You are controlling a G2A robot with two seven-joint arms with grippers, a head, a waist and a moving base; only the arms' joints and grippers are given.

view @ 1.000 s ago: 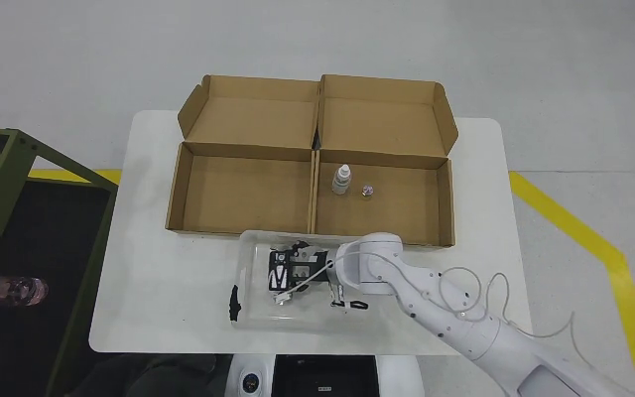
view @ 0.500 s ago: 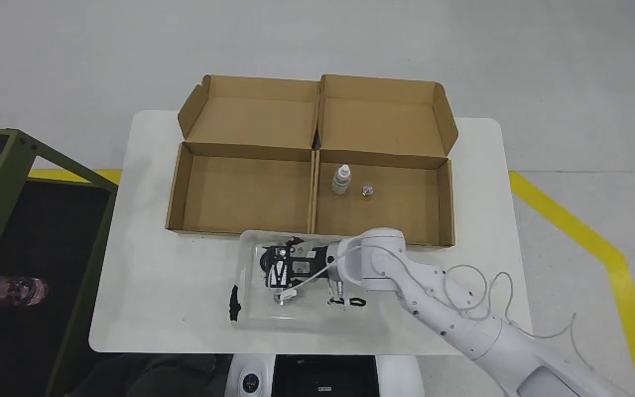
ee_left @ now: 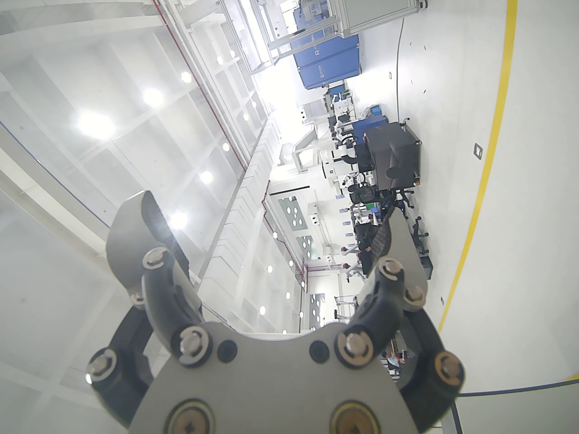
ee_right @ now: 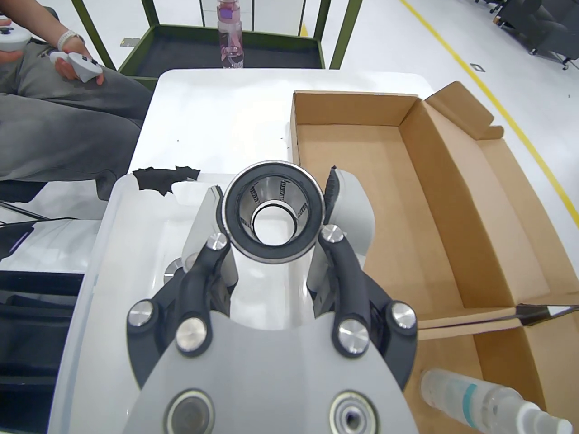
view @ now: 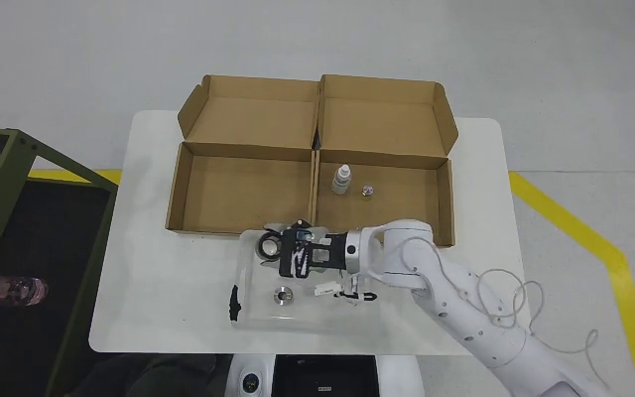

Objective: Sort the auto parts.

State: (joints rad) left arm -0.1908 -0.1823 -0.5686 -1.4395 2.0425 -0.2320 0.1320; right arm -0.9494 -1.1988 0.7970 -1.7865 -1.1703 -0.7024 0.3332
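Observation:
My right gripper (view: 284, 251) hangs over the far left corner of the clear plastic bin (view: 253, 316), shut on a black-rimmed metal bearing ring (view: 268, 243). In the right wrist view the ring (ee_right: 273, 246) sits clamped between both fingers (ee_right: 344, 209), its bore facing the camera. Just beyond it lies the empty left cardboard box (view: 243, 194). A small round metal part (view: 283, 294) lies in the bin. My left gripper (ee_left: 264, 219) points out across the room, open, with nothing in it.
The right cardboard box (view: 397, 203) holds a small white bottle (view: 341, 179) and a tiny metal part (view: 367, 189). Black tape (view: 234, 303) marks the bin's left wall. A green cart (view: 40, 248) stands left of the table. Both box lids stand open at the back.
The right gripper has turned and risen out of the bin with the bearing ring. A small round metal part now lies uncovered in the bin.

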